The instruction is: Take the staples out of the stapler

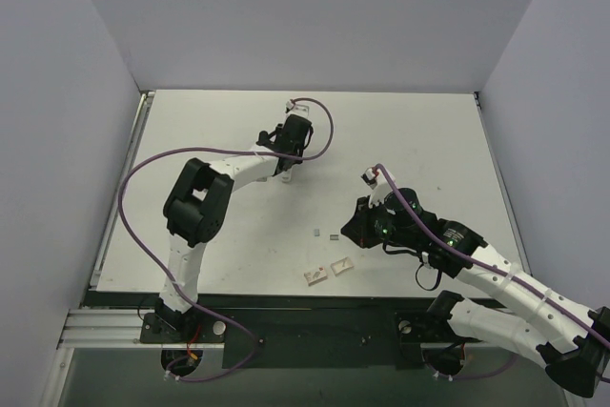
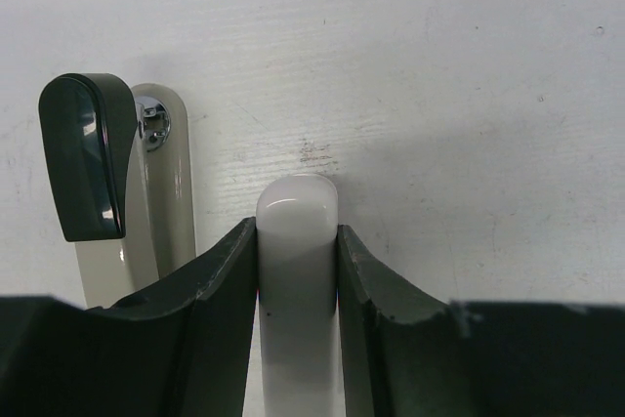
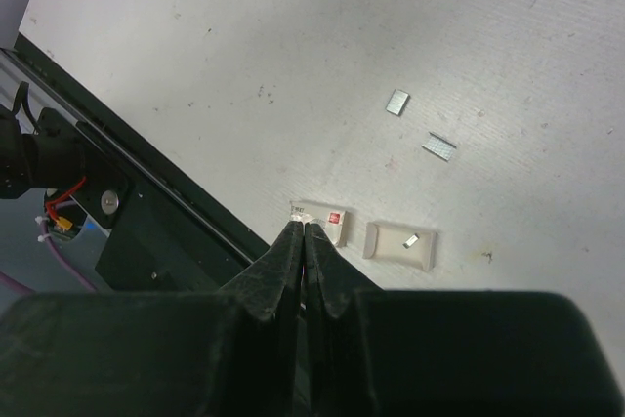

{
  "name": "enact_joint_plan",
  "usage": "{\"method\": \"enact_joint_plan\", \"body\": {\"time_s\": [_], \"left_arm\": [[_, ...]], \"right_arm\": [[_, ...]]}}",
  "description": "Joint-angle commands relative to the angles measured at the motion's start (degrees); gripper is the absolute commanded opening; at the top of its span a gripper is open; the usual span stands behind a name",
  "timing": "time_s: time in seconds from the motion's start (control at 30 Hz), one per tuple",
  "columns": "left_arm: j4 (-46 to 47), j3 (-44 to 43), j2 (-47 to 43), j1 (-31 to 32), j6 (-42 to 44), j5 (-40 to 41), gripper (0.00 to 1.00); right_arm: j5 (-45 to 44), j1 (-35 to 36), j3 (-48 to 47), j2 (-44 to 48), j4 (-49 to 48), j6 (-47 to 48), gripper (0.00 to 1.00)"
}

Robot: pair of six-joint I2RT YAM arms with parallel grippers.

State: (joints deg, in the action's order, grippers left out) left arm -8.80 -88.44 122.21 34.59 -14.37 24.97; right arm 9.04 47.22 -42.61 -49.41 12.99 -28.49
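My left gripper (image 2: 297, 229) clamps the stapler (image 2: 297, 197) steady (another stapler alongside); my right gripper (image 3: 305, 231), jaws together, faces staples (image 3: 397, 102) ahead.

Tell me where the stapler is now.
The stapler is clamped in the left claw, left of centre on the table in the top view, a separate black-ended stapler alongside.
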Motion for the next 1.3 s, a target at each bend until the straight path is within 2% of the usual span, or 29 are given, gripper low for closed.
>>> {"method": "enact_joint_plan", "body": {"time_s": [0.0,0.23,0.47,0.7,0.9,0.97,1.0,1.03,1.13,1.27], "left_arm": [[0.2,-3.7,-4.4,0.2,1.1,1.2,0.00],[-2.9,-6.7,-1.3,-0.2,0.1,-0.6,0.00],[-10.5,-8.4,9.7,-1.2,-6.4,-7.8,0.00],[-12.0,-6.7,11.6,-0.9,-7.9,-8.6,0.00],[-12.3,-7.8,9.2,-1.0,-6.8,-8.7,0.00],[-12.3,-8.4,7.6,-1.2,-6.3,-8.5,0.07],[-12.2,-8.8,7.4,-1.1,-6.0,-8.2,0.19],[-12.2,-8.8,6.7,-1.3,-5.8,-8.2,0.24],[-12.3,-9.6,5.8,-1.4,-5.2,-8.3,0.50],[-11.9,-9.5,4.4,-1.5,-4.6,-8.4,0.60]], "right_arm": [[0.5,-0.3,0.6,-0.4,-2.1,-0.1,0.00],[0.4,-0.3,0.8,-0.9,-2.1,0.2,0.00],[0.5,-0.3,1.7,-1.0,-2.4,0.1,0.00],[0.9,-0.4,2.1,-0.6,-2.7,-0.2,0.00],[1.1,-0.3,2.1,-0.2,-2.8,-0.7,0.00],[1.2,-0.3,1.9,-0.1,-2.7,-0.9,0.01],[1.2,-0.3,1.8,0.1,-2.7,-0.9,0.04],[1.2,-0.3,1.8,0.4,-2.5,-1.0,0.06],[1.1,-0.3,1.7,0.8,-1.9,-1.0,0.14],[0.5,-0.3,1.3,1.5,-1.0,-0.9,0.18]]}}
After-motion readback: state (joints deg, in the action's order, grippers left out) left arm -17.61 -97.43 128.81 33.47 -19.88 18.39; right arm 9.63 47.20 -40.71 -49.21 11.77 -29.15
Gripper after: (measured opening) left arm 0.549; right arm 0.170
